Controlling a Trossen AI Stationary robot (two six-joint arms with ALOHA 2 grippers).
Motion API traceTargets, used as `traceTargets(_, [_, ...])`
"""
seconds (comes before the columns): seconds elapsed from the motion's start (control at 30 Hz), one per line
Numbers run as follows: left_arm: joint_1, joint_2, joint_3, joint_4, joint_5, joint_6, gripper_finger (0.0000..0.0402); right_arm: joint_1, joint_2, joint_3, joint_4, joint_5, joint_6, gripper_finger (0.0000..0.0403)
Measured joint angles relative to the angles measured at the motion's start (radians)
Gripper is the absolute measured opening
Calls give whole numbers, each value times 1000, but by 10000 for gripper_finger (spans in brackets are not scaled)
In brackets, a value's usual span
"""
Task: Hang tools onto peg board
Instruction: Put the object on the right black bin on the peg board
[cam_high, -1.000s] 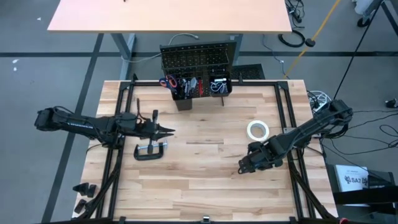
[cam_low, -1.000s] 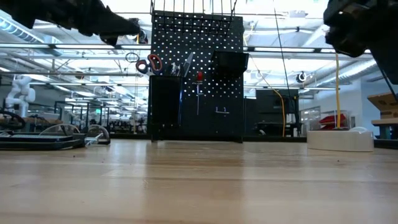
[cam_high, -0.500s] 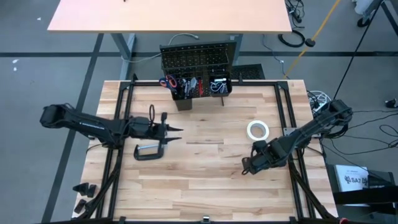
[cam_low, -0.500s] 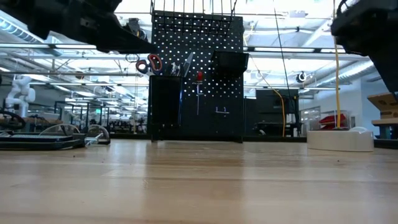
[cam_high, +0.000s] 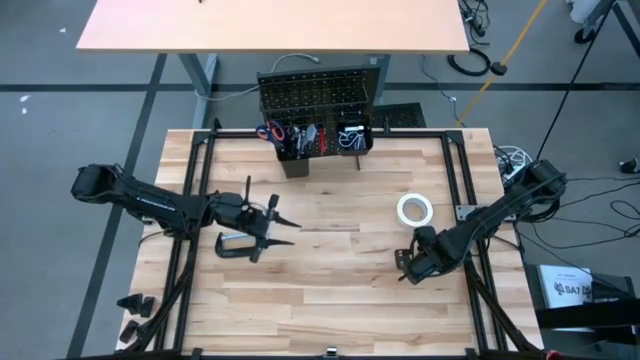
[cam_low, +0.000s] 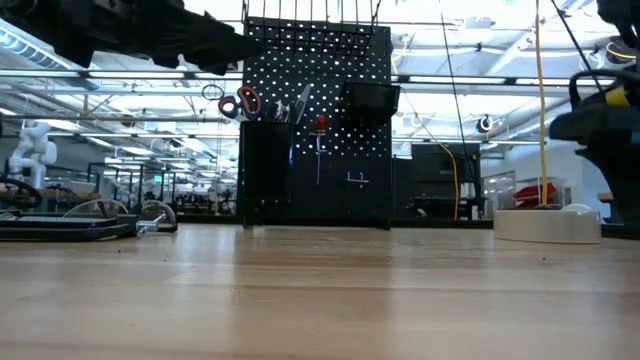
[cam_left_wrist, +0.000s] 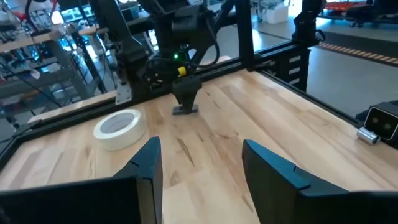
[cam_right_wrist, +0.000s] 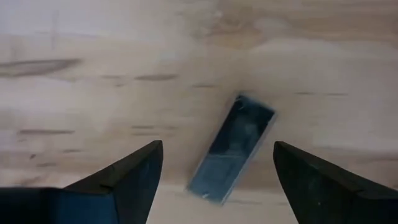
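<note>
Hovering over the C-clamp (cam_high: 238, 245), left gripper (cam_high: 283, 228) spread, right gripper (cam_right_wrist: 214, 177) spread above level (cam_right_wrist: 232, 148)

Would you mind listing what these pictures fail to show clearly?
- Black C-clamp: in the high view the left gripper covers part of it.
- Blue-grey level: the right wrist view blurs it; in the high view the right gripper hides it.
- Tools on the black perforated peg board: too small to identify in the high view.

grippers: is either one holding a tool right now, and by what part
Neither holds anything. The left gripper is open over bare wood; the right gripper is open above the blue-grey level, not gripping it.
</note>
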Motion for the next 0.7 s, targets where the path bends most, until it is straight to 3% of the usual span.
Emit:
traceTargets(0.2, [0,0,0,0,-5,0,158,0,4,-34,7,4,9,295])
traceTargets(0.33, [0,0,0,-1,-6,0,158,5,48,-39,48,1,-6,270])
traceTargets(0.5, [-1,0,0,-21,4,4,158,18,112,-34,78,3,-34,211])
traceTargets(0.7, [-29,0,0,-142,222,217,142,42,118,-33,96,50,-82,100])
